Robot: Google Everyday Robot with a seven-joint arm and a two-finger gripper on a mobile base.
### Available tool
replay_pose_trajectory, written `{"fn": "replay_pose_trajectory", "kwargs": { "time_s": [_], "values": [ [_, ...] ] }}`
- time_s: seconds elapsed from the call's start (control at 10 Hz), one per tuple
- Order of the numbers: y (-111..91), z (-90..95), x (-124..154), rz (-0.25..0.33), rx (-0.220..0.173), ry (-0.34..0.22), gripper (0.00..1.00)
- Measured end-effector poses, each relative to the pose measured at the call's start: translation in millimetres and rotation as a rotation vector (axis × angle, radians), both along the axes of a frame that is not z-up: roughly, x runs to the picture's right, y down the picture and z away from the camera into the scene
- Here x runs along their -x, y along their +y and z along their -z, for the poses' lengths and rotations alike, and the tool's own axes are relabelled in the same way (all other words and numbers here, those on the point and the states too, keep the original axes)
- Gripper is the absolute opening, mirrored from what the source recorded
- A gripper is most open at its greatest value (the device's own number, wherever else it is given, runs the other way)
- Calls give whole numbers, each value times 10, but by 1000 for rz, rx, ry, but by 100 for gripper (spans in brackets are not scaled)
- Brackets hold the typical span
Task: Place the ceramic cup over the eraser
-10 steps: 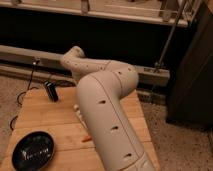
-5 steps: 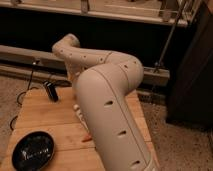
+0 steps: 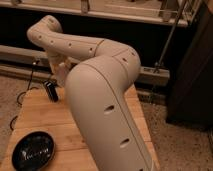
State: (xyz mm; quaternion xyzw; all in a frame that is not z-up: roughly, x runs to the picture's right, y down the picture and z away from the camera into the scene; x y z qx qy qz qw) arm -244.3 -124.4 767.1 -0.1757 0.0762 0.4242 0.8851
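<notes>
Cream arm is raised and swung further left versus 1 s ago, so the gripper is now hung just right of and above the eraser, which is left unmoved at the back left of the wooden table. Gripper is read as closed. The ceramic cup cannot be picked out against the pale wrist, so a grip is unconfirmed. Alignment is judged close, lowering pending
</notes>
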Motion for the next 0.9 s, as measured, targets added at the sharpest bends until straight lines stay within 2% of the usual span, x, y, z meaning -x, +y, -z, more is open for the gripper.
{"fn": "replay_pose_trajectory", "kwargs": {
  "time_s": [0.3, 0.5, 0.7, 0.9],
  "values": [
    [44, 231, 427, 55, -9, -69, 0],
    [102, 300, 634, 75, -8, -116, 0],
    [156, 257, 805, 77, -10, -162, 0],
    [182, 164, 868, 72, -16, -178, 0]
  ]
}}
